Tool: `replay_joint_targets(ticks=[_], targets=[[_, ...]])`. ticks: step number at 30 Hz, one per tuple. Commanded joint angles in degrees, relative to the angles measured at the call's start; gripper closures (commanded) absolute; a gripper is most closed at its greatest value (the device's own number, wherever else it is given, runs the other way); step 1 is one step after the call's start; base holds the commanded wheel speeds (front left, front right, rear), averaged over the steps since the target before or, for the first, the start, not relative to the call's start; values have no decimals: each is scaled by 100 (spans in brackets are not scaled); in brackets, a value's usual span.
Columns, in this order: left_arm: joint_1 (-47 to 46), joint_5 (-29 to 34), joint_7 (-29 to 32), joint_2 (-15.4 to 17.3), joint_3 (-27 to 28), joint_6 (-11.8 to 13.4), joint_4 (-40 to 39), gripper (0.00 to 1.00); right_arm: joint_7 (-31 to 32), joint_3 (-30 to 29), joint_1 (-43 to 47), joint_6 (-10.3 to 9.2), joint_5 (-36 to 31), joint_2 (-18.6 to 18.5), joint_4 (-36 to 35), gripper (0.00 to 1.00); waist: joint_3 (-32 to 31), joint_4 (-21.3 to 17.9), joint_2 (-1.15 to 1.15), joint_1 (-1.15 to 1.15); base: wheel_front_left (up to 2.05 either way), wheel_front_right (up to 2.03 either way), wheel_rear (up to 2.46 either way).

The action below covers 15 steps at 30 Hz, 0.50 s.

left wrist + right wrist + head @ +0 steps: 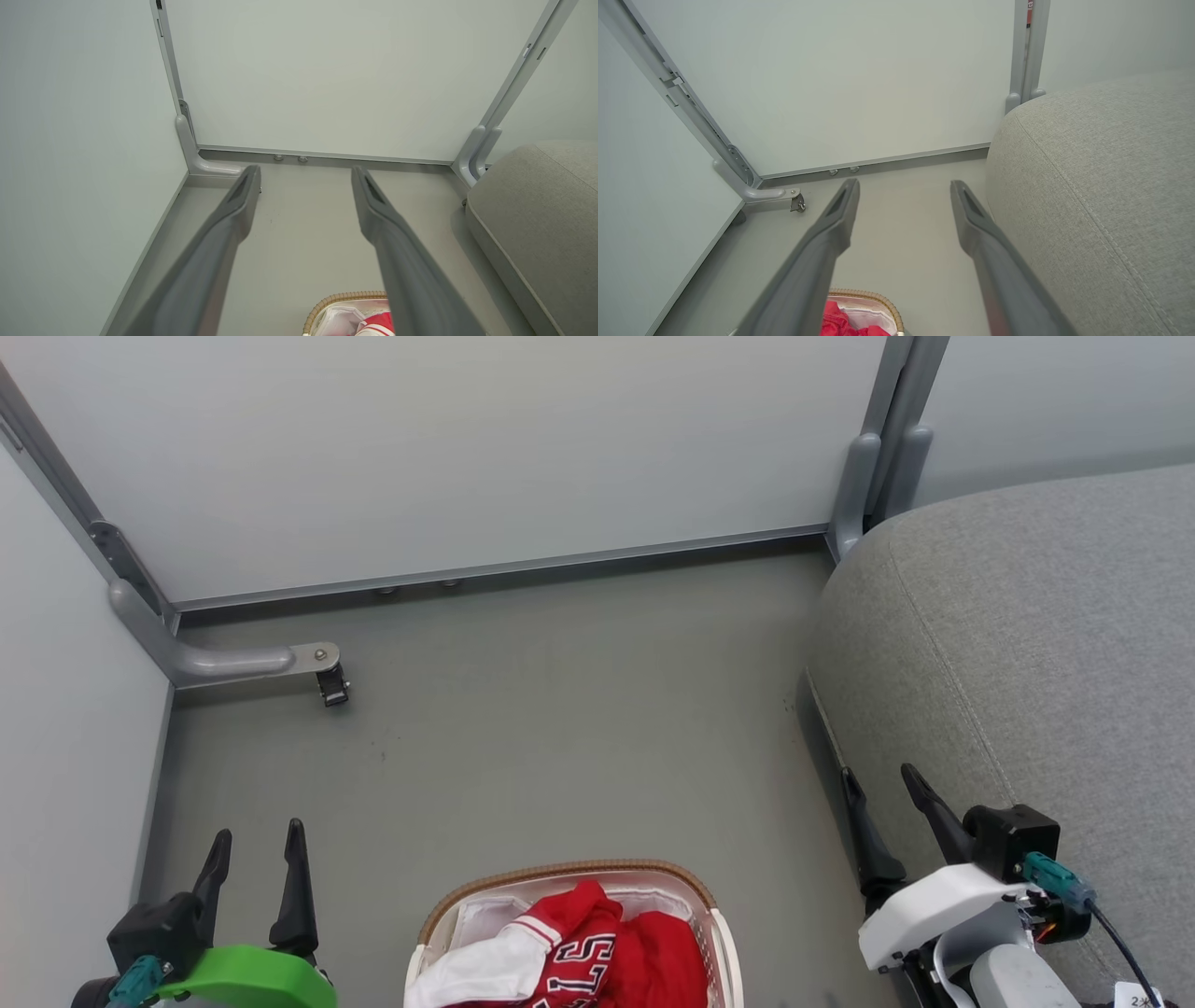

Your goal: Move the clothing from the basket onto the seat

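The basket (560,875), white with a tan woven rim, stands on the floor at the bottom middle of the head view. In it lies the red clothing (616,947): a jersey with a white sleeve (485,966) and lettering beside plainer red cloth. The grey seat (1036,644) fills the right side. My left gripper (259,835) is open and empty, left of the basket. My right gripper (882,777) is open and empty at the seat's near edge. The left wrist view catches the basket rim (343,297), the right wrist view red cloth (838,322) and the seat (1101,186).
Pale partition walls close off the back and left. A grey support foot with a small caster (331,686) juts onto the floor at the back left. A grey post (873,476) stands in the corner behind the seat. Grey floor (579,709) lies between basket and wall.
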Motion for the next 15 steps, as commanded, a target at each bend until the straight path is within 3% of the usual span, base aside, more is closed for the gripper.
replay_joint_targets(ticks=[1, 8, 15], targets=[[38, 74, -53, 26, 48, -14, 0, 0, -67, 17, -62, 2, -133, -28, 5, 0, 6, -1, 0, 0, 0, 0, 0], [101, 264, -126, 51, -31, -15, 82, 0, -133, 77, -66, 2, -408, -30, -23, 0, 159, -53, 0, 0, 0, 0, 0], [-273, 217, -202, 234, -474, -16, 153, 0, -207, 152, -336, 1, -711, -32, -170, 0, 915, -127, 0, 0, 0, 0, 0]])
